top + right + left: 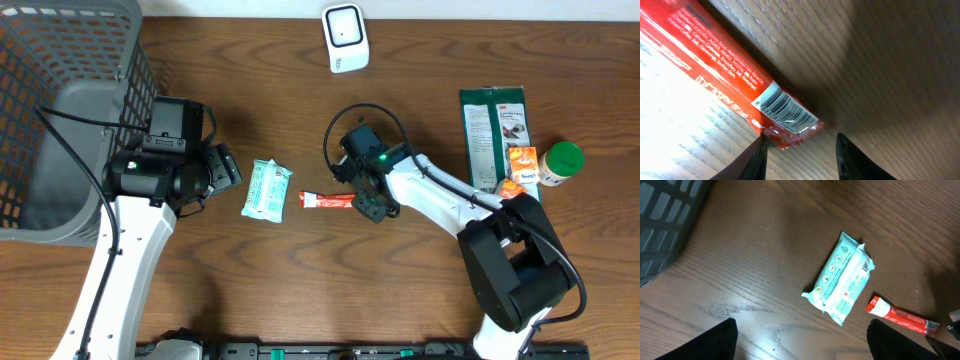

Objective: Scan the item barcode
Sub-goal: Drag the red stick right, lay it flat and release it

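Overhead: the task's thing, a thin red foil stick packet (324, 201), lies flat on the brown wood-grain surface (300, 290) near the middle. Its long axis runs left to right. The right claw (372, 207) sits at the packet's right end, so the right arm is clearly the nearer one. The left claw (226, 168) is well apart from it, to the left, with a pale teal soft wipes pack (266, 189) between them. A white barcode scanner (345, 38) stands at the far edge, well apart from the packet. A grey plastic mesh basket (60, 110) fills the far left corner.

Left wrist: left claw released, fingers spread wide, nothing between them. The teal pack lies ahead, the red packet beyond it to the right.

Right wrist: right claw released, jaws partly apart with bare wood in the gap. The packet's sealed end, with the barcode label (785, 111) face up, lies just ahead of the gap. It looks to be touching the left finger (752, 160); contact is uncertain.

Judgement: the packet's end is off-centre toward that finger. Bare surface around the packet leaves room to close.
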Controlling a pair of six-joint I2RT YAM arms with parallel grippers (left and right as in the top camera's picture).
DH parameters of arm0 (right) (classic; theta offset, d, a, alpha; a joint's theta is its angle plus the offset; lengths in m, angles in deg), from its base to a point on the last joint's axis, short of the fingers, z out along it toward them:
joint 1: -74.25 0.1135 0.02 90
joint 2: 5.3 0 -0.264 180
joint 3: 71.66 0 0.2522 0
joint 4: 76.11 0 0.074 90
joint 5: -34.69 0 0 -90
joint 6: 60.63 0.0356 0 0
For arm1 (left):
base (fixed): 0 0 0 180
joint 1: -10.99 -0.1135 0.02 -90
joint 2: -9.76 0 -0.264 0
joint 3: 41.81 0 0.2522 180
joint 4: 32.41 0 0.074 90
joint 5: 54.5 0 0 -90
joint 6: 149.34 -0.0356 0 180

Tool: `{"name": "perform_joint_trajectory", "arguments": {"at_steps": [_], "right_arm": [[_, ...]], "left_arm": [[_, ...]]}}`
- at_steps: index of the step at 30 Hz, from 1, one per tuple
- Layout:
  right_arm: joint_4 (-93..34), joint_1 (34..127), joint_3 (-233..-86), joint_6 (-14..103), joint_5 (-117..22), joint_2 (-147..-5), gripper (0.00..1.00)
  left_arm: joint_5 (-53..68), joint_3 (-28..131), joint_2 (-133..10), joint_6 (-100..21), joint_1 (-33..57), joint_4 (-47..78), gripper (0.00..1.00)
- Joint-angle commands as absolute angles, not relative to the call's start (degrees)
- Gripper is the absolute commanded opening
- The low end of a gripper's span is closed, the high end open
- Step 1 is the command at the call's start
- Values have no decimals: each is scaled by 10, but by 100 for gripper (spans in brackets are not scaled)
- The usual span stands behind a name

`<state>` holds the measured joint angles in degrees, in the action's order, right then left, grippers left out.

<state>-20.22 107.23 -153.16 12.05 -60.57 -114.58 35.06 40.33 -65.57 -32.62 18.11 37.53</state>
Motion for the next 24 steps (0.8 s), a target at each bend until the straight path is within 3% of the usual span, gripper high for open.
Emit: {"name": "perform_joint_trajectory", "arguments": {"at_steps": [1,9,12,13,15,17,18,19,22,24], "right_arm": [[-204,1068,-1542,154,-571,-1117,40],[-209,1042,-1544,226,-560,-1047,41],[-201,1020,-1544,247,-498,-1029,58],[-198,1013,-1544,254,-470,-1029,58],[-192,1001,-1542,262,-419,-1030,45],[-189,994,-1535,262,-397,-1032,19],[-188,994,-1530,262,-398,-1033,10],[-188,994,-1525,261,-398,-1034,5],[-189,996,-1512,270,-397,-1038,3],[-190,1002,-1502,273,-398,-1039,2]], "left_arm": [[358,406,-655,-332,178,377,83],[358,406,-655,-332,178,372,83],[358,406,-655,-332,178,350,90],[357,406,-655,-332,178,351,91],[357,406,-655,-332,178,351,91],[356,406,-655,-332,178,351,91],[342,406,-655,-331,178,351,86],[322,406,-655,-332,178,351,80],[279,406,-655,-332,178,351,59],[278,406,-657,-333,183,350,51]]}}
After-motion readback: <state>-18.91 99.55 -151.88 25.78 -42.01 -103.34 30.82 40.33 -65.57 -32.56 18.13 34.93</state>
